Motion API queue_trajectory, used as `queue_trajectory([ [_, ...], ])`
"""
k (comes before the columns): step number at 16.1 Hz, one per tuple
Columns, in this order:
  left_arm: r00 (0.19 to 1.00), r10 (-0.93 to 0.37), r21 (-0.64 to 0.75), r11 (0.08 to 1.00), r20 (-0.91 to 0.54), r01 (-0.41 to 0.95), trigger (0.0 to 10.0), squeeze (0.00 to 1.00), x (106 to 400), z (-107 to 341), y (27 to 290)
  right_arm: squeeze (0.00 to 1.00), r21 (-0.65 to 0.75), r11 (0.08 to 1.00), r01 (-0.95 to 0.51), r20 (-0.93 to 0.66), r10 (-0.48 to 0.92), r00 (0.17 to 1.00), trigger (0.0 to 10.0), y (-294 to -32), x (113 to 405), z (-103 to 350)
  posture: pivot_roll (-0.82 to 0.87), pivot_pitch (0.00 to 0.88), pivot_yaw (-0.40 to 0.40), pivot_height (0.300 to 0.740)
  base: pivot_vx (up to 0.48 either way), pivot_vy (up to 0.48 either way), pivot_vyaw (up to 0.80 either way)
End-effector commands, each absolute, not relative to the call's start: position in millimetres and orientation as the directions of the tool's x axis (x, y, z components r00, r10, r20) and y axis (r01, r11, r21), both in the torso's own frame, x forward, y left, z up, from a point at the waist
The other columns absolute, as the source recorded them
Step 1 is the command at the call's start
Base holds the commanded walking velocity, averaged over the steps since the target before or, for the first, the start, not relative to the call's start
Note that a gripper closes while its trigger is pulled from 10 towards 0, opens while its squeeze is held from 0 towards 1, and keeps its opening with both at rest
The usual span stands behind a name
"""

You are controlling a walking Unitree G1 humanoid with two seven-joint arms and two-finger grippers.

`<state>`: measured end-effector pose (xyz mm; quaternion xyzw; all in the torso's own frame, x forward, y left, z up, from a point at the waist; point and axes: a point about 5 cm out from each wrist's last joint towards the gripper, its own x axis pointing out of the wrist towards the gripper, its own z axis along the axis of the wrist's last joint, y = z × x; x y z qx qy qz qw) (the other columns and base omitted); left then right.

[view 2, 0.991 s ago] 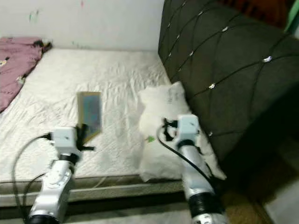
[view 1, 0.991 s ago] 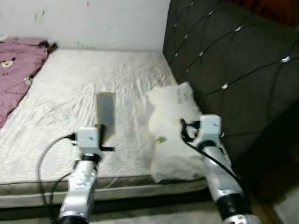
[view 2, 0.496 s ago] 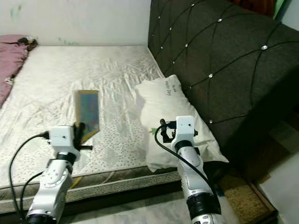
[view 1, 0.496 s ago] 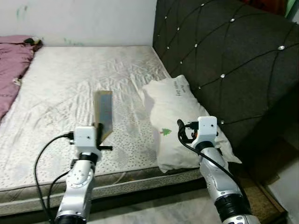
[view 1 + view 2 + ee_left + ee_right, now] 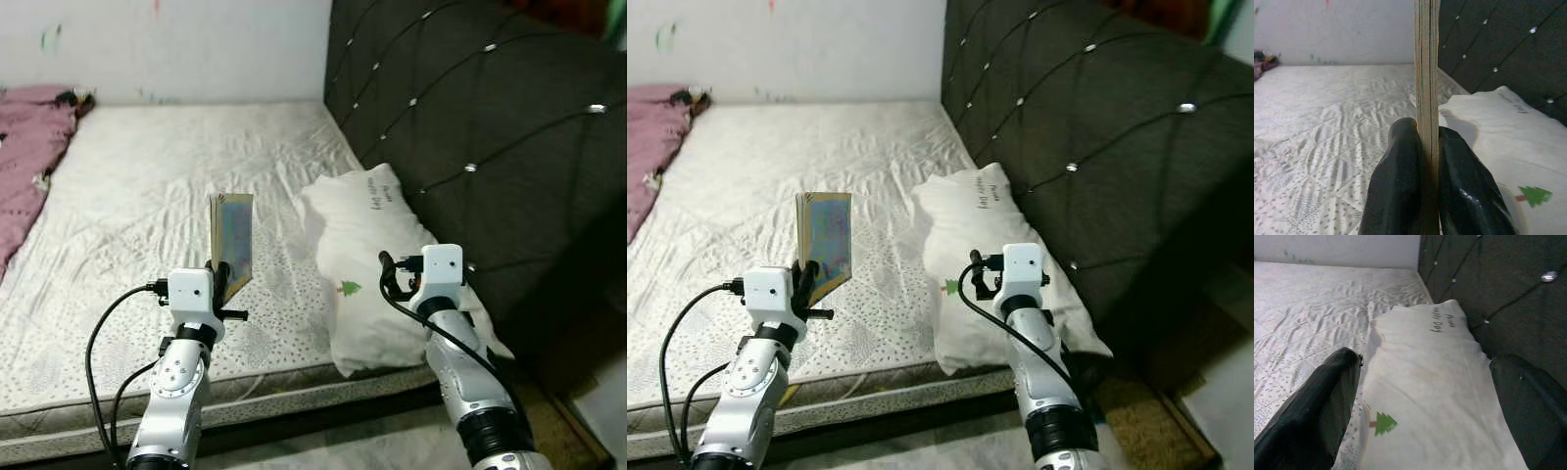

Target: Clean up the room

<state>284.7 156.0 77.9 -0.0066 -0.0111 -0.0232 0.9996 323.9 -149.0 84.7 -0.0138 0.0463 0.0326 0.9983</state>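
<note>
Nearest to us, the left gripper [image 5: 1427,147] has its jaws clamped on a thin book [image 5: 231,245], held upright and edge-on above the bed's [image 5: 147,196] near edge at about 8 o'clock in the head views. From the left wrist only the book's page edges show, its lower end buried between the black fingers [image 5: 1396,181], and its cover is a blur of colour, nothing legible. At 4 o'clock, the right gripper [image 5: 1420,396] hangs over a white pillow [image 5: 377,264] with its jaws spread wide apart, one finger to each side of it, both cut off by the frame. The pillow carries a small green tree print and dark lettering that reads "Happy Day"; its far side leans on the dark tufted headboard [image 5: 490,147]. Farther out, at 10 o'clock, a pink blanket [image 5: 24,166] lies bunched on the mattress, partly cropped. Beyond is a pale wall [image 5: 176,49].
</note>
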Motion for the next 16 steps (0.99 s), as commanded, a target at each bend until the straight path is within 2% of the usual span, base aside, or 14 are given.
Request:
queue_trajectory([
  [1, 0.995, -0.049, -0.01, 0.999, 0.082, 0.05, 10.0, 0.0, 287.2, 90.1, 156.3, 0.0, -0.031, 0.998, -0.062, -0.086, 0.059, 0.995, 10.0, -150.0, 324.0, 86.1, 0.01, 0.0, -0.029, 0.74, 0.349, 0.0, 0.0],
  [9, 0.995, -0.061, 0.005, 0.998, 0.077, 0.061, 10.0, 0.0, 287.0, 89.4, 155.3, 0.0, -0.047, 0.997, -0.065, -0.093, 0.06, 0.994, 10.0, -150.1, 322.7, 83.7, 0.0, 0.0, -0.027, 0.74, 0.327, 0.0, 0.0],
  [14, 0.999, -0.002, -0.017, 1.0, 0.047, 0.002, 10.0, 0.0, 288.6, 86.3, 159.1, 0.0, -0.039, 0.997, -0.073, -0.094, 0.069, 0.993, 10.0, -148.6, 322.9, 83.1, 0.01, 0.0, -0.028, 0.74, 0.0, 0.0, 0.0],
  [16, 0.999, -0.015, -0.032, 0.999, 0.04, 0.016, 10.0, 0.0, 288.8, 85.5, 157.6, 0.0, -0.038, 0.997, -0.072, -0.096, 0.068, 0.993, 10.0, -148.6, 322.5, 82.6, 0.01, 0.0, -0.028, 0.74, 0.0, 0.133, 0.0],
])
